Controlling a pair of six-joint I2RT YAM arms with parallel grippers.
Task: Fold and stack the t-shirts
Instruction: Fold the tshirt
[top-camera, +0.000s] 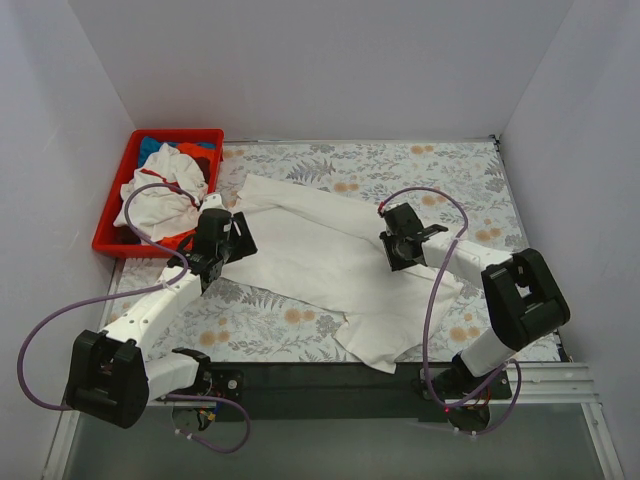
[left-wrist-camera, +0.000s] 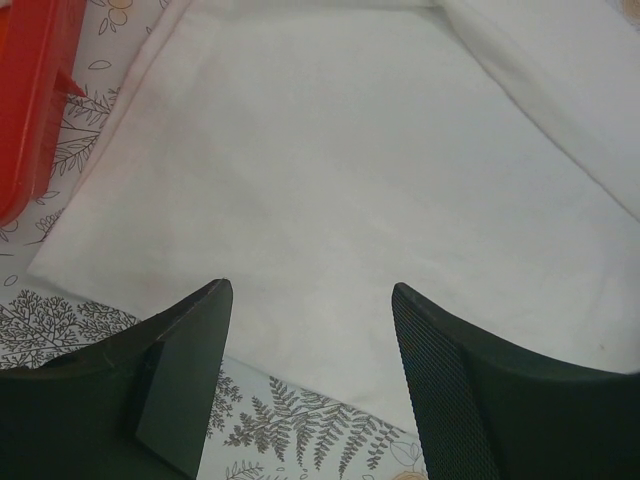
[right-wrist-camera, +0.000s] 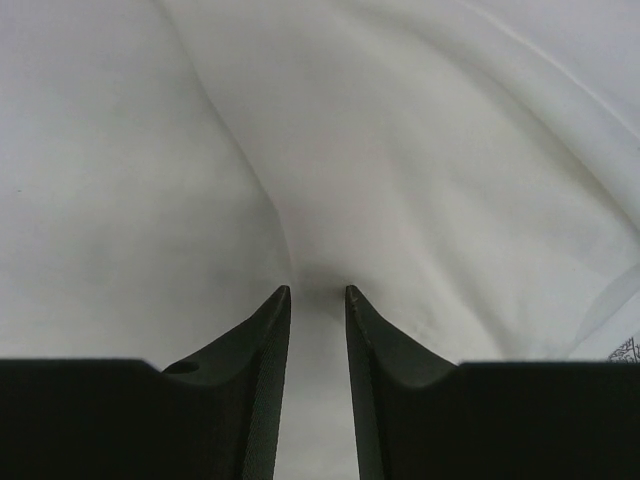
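While the white t-shirt (top-camera: 320, 260) lay spread and skewed on the tabletop (top-camera: 430, 175), one edge just beside the red bin (top-camera: 112, 215), the right tool (right-wrist-camera: 318, 290) stood over the part of the shirt well away from the bin. Its jaws were drawn narrow onto a raised ridge of cloth, still closing, with nothing pinched yet. The left tool (left-wrist-camera: 310, 290) hovered with jaws wide over the shirt's bin-side edge, gripping nothing. Risks, as judgement only: (1) the right pinch might turn out shallow, with only a thin fold between the tips, so a pull toward the bin could slip it free and drop the fold halfway. (2) It could not be told whether one layer or two would be caught; a single layer would drag across and leave the underside bunched. (3) With the left tool unclosed, nothing anchored the bin-side edge, so the whole shirt might slide instead of folding. (4) The left tool sat near the bin wall, and a descent off-line could strike the rim or snag the other shirts (top-camera: 160, 195) heaped inside the bin.
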